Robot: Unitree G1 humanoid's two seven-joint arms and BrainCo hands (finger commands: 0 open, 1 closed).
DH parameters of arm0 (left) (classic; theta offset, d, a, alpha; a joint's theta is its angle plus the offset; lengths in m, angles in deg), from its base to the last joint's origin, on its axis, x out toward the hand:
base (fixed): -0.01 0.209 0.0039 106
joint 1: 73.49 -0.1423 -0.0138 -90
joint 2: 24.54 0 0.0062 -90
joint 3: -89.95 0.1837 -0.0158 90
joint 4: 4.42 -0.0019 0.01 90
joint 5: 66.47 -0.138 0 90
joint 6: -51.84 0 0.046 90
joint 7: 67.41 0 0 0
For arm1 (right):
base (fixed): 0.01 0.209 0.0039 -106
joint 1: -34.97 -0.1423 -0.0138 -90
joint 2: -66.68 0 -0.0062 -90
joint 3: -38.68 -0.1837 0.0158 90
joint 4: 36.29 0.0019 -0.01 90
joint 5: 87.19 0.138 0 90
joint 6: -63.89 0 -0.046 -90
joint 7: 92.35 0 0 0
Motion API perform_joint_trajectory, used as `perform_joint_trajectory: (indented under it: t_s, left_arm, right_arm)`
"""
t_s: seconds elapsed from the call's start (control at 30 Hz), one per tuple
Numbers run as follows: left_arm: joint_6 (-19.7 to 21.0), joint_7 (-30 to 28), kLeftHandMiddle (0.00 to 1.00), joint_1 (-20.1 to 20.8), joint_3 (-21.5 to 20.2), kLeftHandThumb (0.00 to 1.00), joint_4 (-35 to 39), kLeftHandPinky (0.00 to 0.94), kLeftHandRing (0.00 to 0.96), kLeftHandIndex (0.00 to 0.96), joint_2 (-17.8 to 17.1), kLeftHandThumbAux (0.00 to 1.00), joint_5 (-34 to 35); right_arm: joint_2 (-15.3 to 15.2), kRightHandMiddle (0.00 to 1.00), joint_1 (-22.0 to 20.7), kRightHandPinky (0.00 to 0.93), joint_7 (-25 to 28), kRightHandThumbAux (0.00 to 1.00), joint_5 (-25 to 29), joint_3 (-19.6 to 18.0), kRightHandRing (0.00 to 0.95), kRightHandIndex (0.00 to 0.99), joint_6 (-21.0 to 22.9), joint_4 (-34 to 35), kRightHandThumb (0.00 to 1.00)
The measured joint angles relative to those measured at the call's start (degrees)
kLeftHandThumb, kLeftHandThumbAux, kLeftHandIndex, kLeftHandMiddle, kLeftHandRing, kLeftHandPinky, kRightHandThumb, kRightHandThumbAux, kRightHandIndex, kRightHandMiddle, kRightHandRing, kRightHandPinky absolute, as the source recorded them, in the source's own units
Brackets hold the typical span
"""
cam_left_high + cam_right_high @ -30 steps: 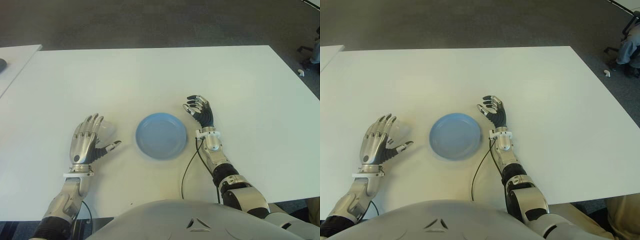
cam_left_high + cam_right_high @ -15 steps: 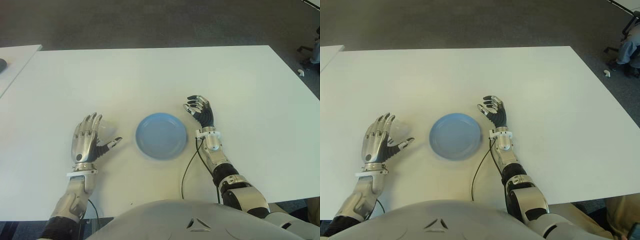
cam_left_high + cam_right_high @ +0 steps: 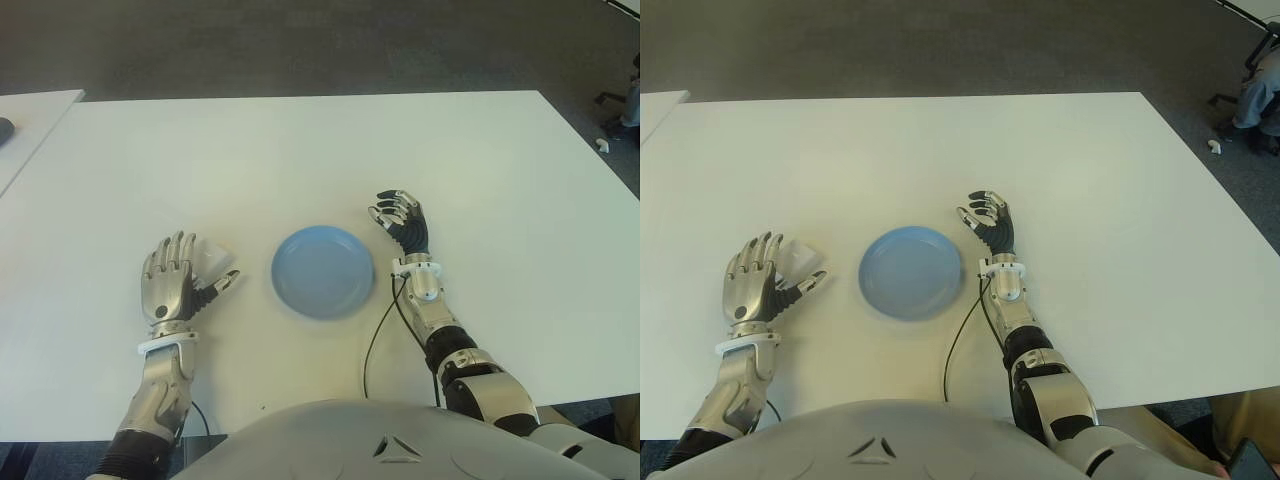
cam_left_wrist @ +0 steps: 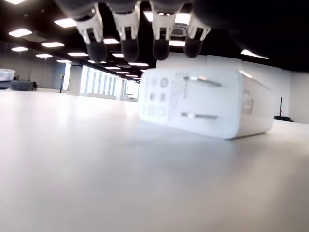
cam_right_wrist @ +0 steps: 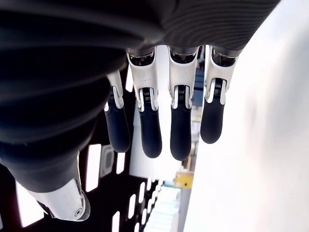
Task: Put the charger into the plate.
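Small white rectangular plastic charger [image 4: 203,107] lies flat on the wide white desk [image 3: 300,150], left of the round light-blue plate [image 3: 323,271] and apart from it, not in it. In the left wrist view its two metal prongs [image 4: 200,82] stick out sideways toward the camera, and printed marks show on the prong face.

Left hand [image 3: 171,282] sits w/ the charger just beside its fingers [image 4: 128,43]; in the eye views the white block peeks out between the index finger and the thumb. Fingers are spread and extended, hanging above the charger's top edge, holding nothing. Can't tell if any fingertip actually touches the casing.

Right hand [image 3: 404,224] shows just beside the plate's right rim, fingers relaxed and a bit curled downward, nothing in it; the right wrist view shows only four dark-tipped fingers [image 5: 179,123] w/ bare desk beside them. A thin black cable [image 3: 378,330] runs along the right forearm toward the robot's body.

Plate holds nothing. Grey carpeted floor [image 3: 300,45] lies past the desk's far edge.
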Motion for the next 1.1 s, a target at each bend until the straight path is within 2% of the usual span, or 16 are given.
perform_joint_trajectory:
  t_s: [0.63,1.1]
  left_arm:
    - [6.83,-2.08,0.0,2.38,2.26,0.136,-0.7,0.0,0.0,0.0,-0.02,0.214,-1.08]
    - [8.34,-2.13,0.0,4.93,3.1,0.103,-3.54,0.0,0.0,0.0,-0.02,0.208,-1.1]
  right_arm:
    - [-0.1,0.373,-0.09,0.36,-2.32,0.718,-0.44,0.35,0.376,0.358,-0.19,-0.16,0.0]
    - [-0.12,0.367,-0.09,0.36,-2.42,0.732,-0.42,0.41,0.375,0.359,-0.2,-0.16,0.0]
